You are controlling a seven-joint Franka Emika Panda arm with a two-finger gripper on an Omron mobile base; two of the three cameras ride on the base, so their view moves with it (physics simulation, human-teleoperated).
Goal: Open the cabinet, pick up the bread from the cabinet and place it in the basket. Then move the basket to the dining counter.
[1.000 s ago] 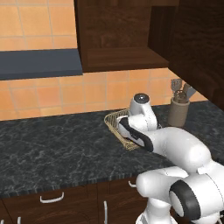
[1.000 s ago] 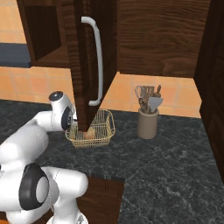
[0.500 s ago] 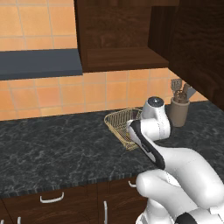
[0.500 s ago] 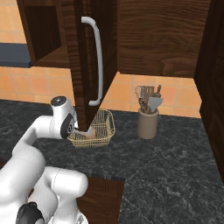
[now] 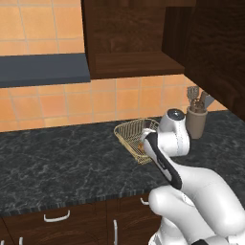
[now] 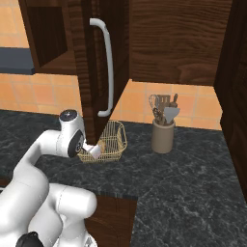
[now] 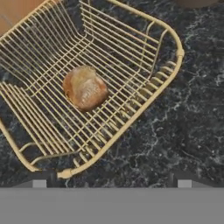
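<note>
The golden wire basket (image 7: 175, 57) sits on the black marbled counter, and the round tan bread (image 7: 85, 87) lies on its mesh floor. My gripper (image 7: 111, 183) hovers just above the basket's near rim, open wide, holding nothing. In the left base view the basket (image 5: 130, 131) stands behind my wrist, which hides its right side. From the right, the basket (image 6: 116, 137) is just below the cabinet door (image 6: 91, 62), which stands open with its silver bar handle (image 6: 108, 67). The cabinet (image 5: 129, 43) interior is dark.
A tan utensil holder (image 6: 163, 135) with kitchen tools stands on the counter (image 5: 57, 162) right of the basket. The open door hangs over the basket's back edge. Low drawers with curved handles (image 5: 56, 217) run under the counter front.
My wrist has swung a little to the right over the basket. The bread stays in the basket and the jaws stay wide.
</note>
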